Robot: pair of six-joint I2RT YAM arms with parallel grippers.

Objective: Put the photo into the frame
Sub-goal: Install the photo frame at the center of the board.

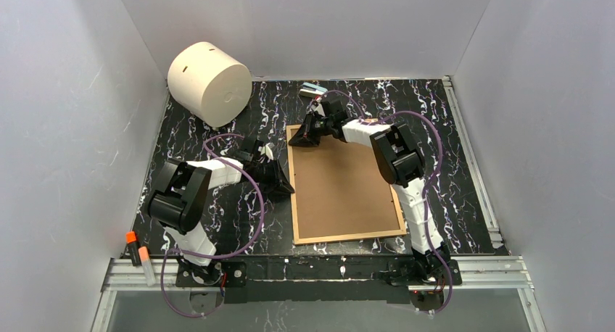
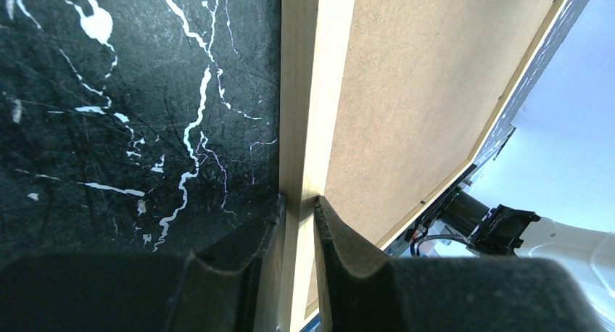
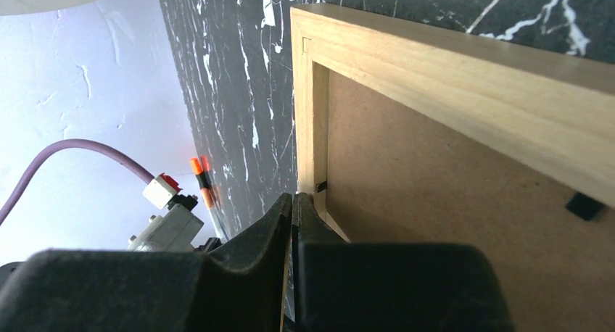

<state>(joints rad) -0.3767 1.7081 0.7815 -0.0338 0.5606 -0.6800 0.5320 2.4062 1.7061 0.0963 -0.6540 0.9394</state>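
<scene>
Left wrist view: our left gripper (image 2: 297, 210) clamps the side rail of the frame (image 2: 406, 93), brown back up. Our right gripper (image 3: 295, 201), fingers together, sits at the rail's inner edge just ahead of it. We see no photo; back on, so insertion looks undone.

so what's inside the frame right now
Only the brown backing board shows, filling the frame, which lies back side up. Anything beneath that board, the photo included, is covered and cannot be seen.
</scene>
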